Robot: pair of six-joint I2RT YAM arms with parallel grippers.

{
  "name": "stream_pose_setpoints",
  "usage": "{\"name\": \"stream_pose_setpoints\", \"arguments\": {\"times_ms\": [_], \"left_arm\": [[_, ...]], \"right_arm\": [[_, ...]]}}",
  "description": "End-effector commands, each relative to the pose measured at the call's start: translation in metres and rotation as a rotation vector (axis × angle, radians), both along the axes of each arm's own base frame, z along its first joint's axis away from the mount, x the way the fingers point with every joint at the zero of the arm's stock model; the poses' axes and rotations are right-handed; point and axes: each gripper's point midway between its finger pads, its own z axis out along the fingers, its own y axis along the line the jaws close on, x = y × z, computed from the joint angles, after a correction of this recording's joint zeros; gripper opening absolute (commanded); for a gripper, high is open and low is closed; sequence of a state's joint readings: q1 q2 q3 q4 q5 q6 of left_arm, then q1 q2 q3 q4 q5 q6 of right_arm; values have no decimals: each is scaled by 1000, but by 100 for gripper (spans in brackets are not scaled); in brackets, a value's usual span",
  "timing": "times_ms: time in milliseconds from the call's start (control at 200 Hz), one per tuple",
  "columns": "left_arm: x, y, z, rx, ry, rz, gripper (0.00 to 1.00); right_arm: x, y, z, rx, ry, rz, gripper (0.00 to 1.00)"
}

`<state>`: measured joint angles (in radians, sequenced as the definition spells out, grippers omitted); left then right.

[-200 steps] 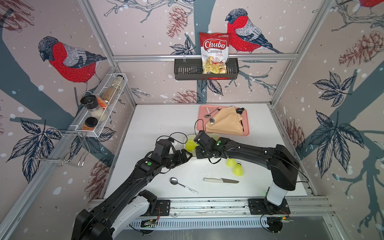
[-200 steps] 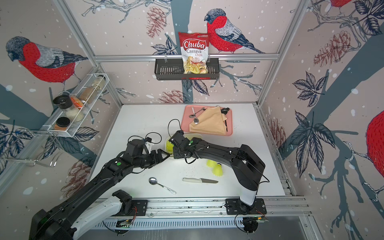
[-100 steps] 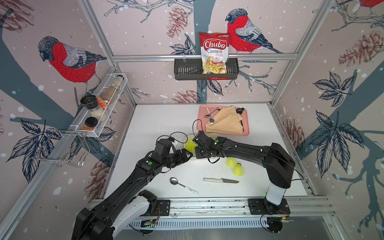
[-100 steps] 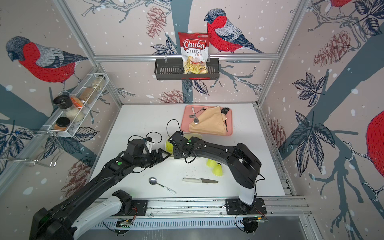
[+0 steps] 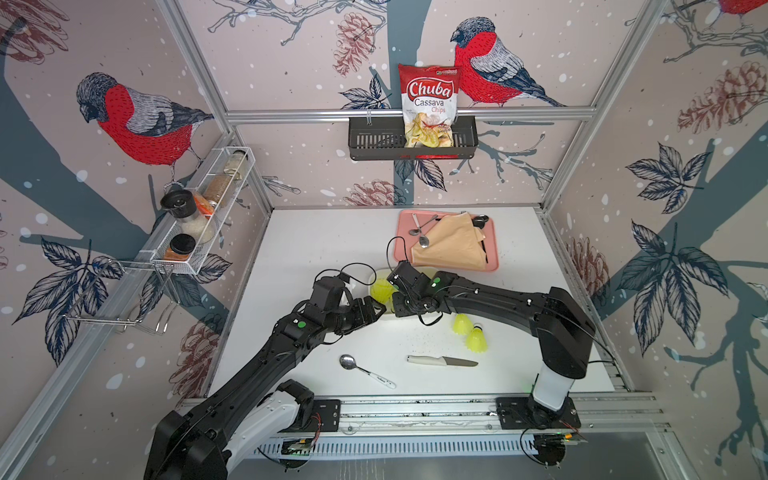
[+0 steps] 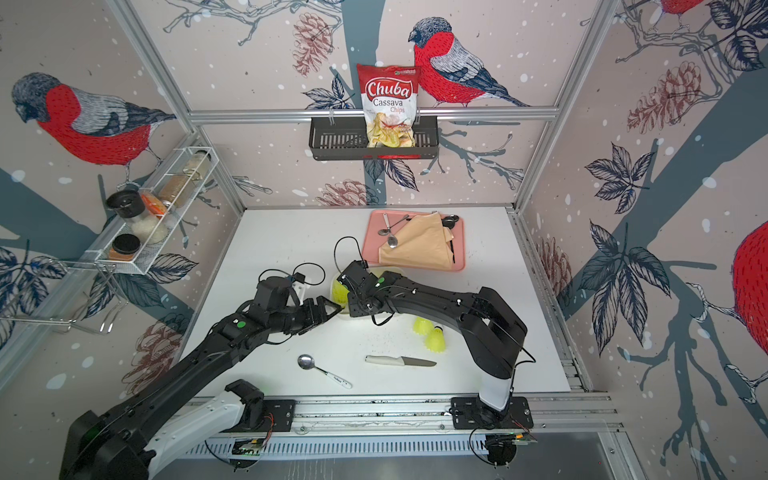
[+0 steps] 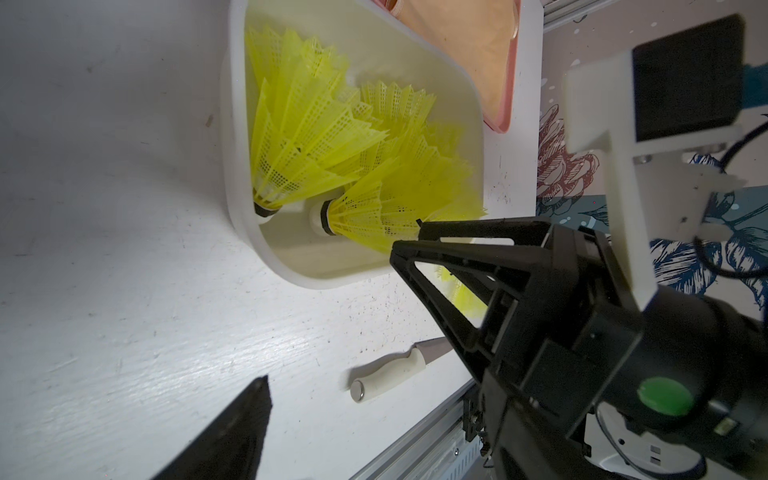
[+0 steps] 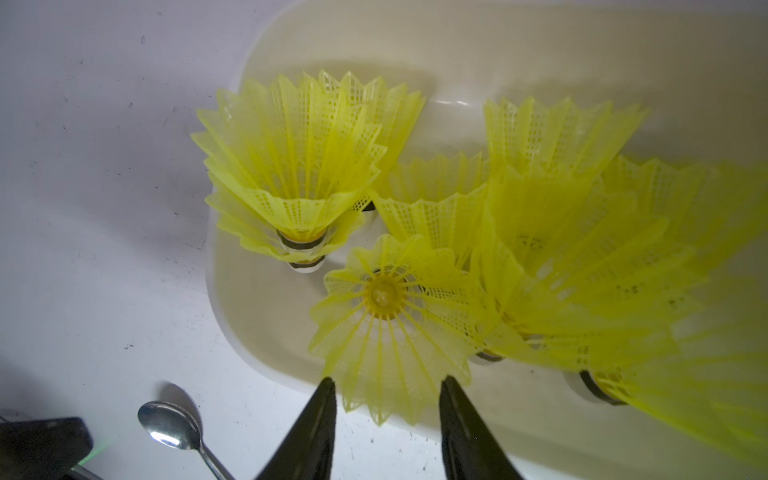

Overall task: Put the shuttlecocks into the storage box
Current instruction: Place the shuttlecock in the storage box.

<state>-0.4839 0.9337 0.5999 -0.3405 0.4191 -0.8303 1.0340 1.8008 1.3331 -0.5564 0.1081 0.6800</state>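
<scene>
**White tabletop (image 5: 316, 249), centre.** The shallow white plastic storage box with rounded corners (image 7: 236, 124) stands just beside the flat pink tray (image 5: 405, 221). A cluster of neon yellow plastic shuttlecocks with white tips and black bands (image 8: 299, 166) lies inside it.

Your right gripper (image 8: 388, 382) hangs over the box's rim with its black fingers parted a little. The skirt edge of one shuttlecock (image 8: 386, 299) lies between the tips, but neither finger visibly presses it.

Your left gripper (image 5: 376, 308) points at the box from the opposite side, jaws spread wide and empty.

Two more shuttlecocks (image 5: 469, 332) rest on the table just beside each other, near the white-handled knife (image 5: 440, 361). A steel spoon (image 5: 365, 370) lies further along.
</scene>
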Motion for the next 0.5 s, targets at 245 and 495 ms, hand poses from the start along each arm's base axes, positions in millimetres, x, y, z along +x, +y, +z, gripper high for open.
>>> {"name": "stream_pose_setpoints", "arguments": {"times_ms": [245, 495], "left_arm": [[6, -4, 7, -22, -33, -6, 82], [6, -4, 7, -23, -36, -4, 82]], "right_arm": [[13, 4, 0, -17, -20, -9, 40], [17, 5, -2, -28, -16, -18, 37]]}}
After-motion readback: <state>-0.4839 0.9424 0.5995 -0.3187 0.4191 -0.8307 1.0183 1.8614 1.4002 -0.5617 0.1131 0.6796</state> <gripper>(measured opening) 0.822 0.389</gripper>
